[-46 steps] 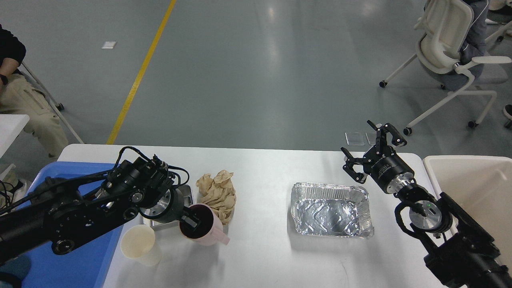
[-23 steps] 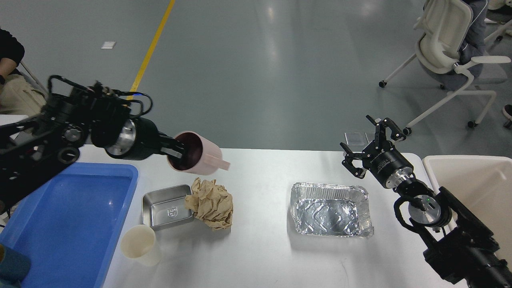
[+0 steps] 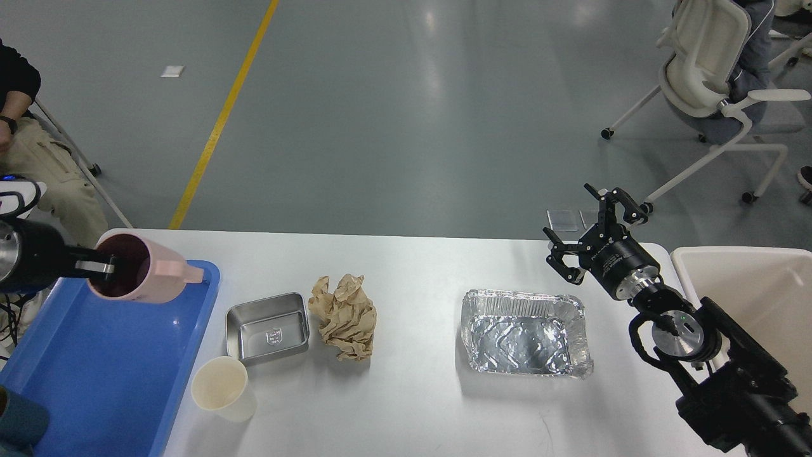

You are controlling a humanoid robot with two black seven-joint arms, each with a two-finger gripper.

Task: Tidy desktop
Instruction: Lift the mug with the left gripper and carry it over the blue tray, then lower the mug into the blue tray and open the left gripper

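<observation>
The white desktop holds a small steel dish, a crumpled brown paper ball, a cream paper cup and a foil tray. My left gripper is shut on the rim of a pink cup with a dark inside, held tilted above the blue tray's far end. My right gripper is open and empty above the desktop's far right, behind the foil tray.
A cream bin stands off the desktop's right end. A teal object sits at the blue tray's near left corner. A seated person is at far left, and white chairs stand at far right.
My left gripper has lifted the pink cup from beside the steel dish and carried it left, over the blue tray. The paper ball shifted slightly. The right arm barely moved.
</observation>
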